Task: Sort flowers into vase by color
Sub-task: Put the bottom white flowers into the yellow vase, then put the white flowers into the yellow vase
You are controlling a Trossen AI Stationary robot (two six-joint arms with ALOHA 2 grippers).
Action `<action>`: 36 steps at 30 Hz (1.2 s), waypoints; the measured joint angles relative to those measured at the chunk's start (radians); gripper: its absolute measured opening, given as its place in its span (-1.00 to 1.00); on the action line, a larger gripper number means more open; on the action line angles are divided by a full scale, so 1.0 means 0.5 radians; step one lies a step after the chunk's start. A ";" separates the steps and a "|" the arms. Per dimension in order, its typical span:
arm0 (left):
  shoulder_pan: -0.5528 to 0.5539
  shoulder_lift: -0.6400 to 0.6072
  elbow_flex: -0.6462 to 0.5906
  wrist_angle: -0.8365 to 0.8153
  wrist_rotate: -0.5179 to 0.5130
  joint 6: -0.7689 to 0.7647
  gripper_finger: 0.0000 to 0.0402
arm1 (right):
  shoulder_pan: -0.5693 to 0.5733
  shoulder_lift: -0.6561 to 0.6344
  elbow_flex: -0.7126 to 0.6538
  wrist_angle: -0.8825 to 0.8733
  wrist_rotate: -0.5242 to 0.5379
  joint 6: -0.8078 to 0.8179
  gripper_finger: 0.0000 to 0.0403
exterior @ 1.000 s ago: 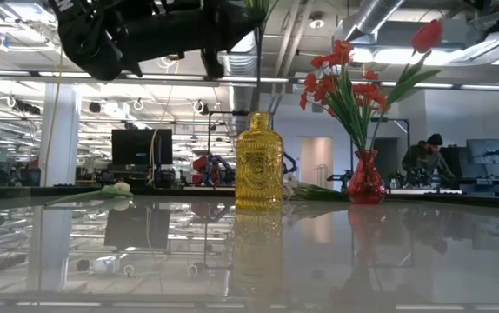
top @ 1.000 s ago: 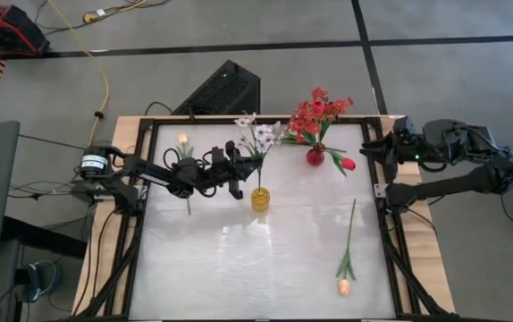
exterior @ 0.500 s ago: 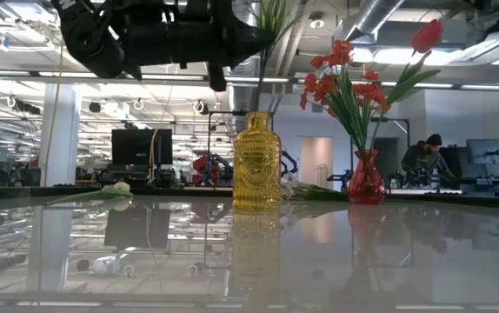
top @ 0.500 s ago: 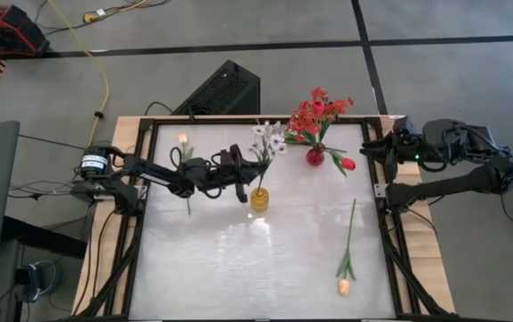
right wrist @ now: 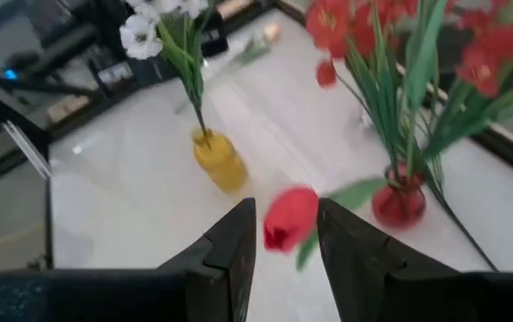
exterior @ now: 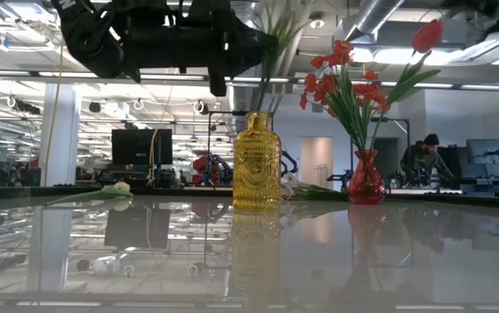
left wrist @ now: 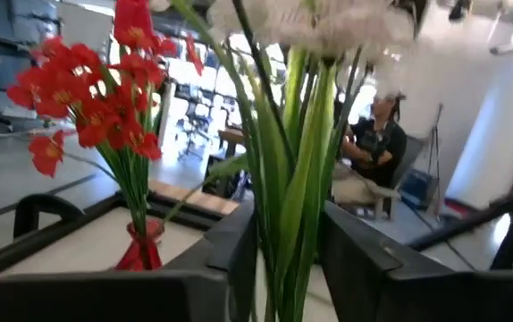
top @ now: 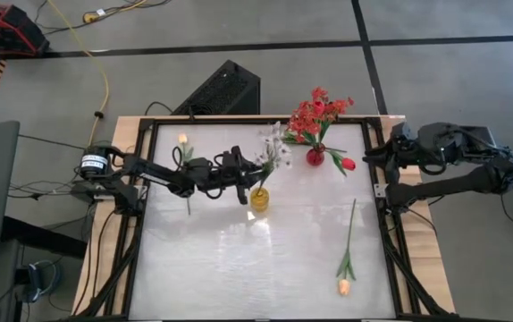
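Near edge: peach tulip [top: 343,286] lay unsorted | centre: our left pincer [top: 244,175] spread, releasing white spray [top: 271,152] into yellow vase [top: 259,199] | far edge: red vase [top: 315,157] | right pincer [top: 391,152] parted, empty | next, we judged: retreat clear, fetch tulip.

Left claw [top: 249,182] reaches mid-table with fingers parted; right claw [top: 374,154] waits, parted, at the table's right edge.

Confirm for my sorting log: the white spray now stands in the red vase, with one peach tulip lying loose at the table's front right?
Not quite. The high view shows the white spray standing in the yellow vase, not the red vase. The peach tulip part is right.
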 joint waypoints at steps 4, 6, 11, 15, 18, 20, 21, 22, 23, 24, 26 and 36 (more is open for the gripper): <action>0.015 -0.031 -0.001 -0.140 0.126 -0.008 -0.40 | 0.000 0.000 0.000 -0.110 0.000 0.053 -0.27; 0.027 -0.093 -0.001 -0.291 0.180 -0.013 -0.36 | 0.000 -0.001 0.000 -0.132 0.000 0.090 -0.27; 0.062 -0.370 -0.001 -0.945 0.263 0.090 -0.29 | 0.000 0.000 0.000 -0.138 0.000 0.105 -0.27; 0.096 -0.659 -0.001 -1.567 0.265 0.182 -0.25 | 0.000 0.000 0.000 -0.138 0.001 0.111 -0.27; 0.118 -0.878 -0.001 -1.923 0.263 0.218 -0.25 | 0.000 0.000 0.000 -0.149 0.001 0.177 -0.27; 0.134 -1.019 -0.001 -2.115 0.262 0.219 -0.25 | 0.000 0.000 0.000 -0.192 0.001 0.209 -0.27; 0.140 -1.081 -0.001 -2.183 0.261 0.219 -0.25 | -0.003 0.000 0.000 -0.238 0.002 0.224 -0.27; 0.146 -1.145 -0.001 -2.237 0.255 0.219 -0.25 | -0.013 0.000 0.000 -0.297 0.002 0.248 -0.27; 0.150 -1.201 -0.001 -2.287 0.224 0.218 -0.25 | -0.029 0.006 0.000 -0.368 0.006 0.271 -0.27; 0.151 -1.252 -0.001 -2.311 0.174 0.203 -0.25 | -0.050 0.016 0.000 -0.435 0.026 0.298 -0.27; 0.152 -1.336 -0.001 -2.334 0.047 0.161 -0.25 | -0.115 0.028 0.000 -0.525 0.077 0.333 -0.27; 0.153 -1.439 -0.001 -2.286 -0.212 0.154 -0.25 | -0.670 0.213 -0.001 0.008 0.118 0.247 -0.34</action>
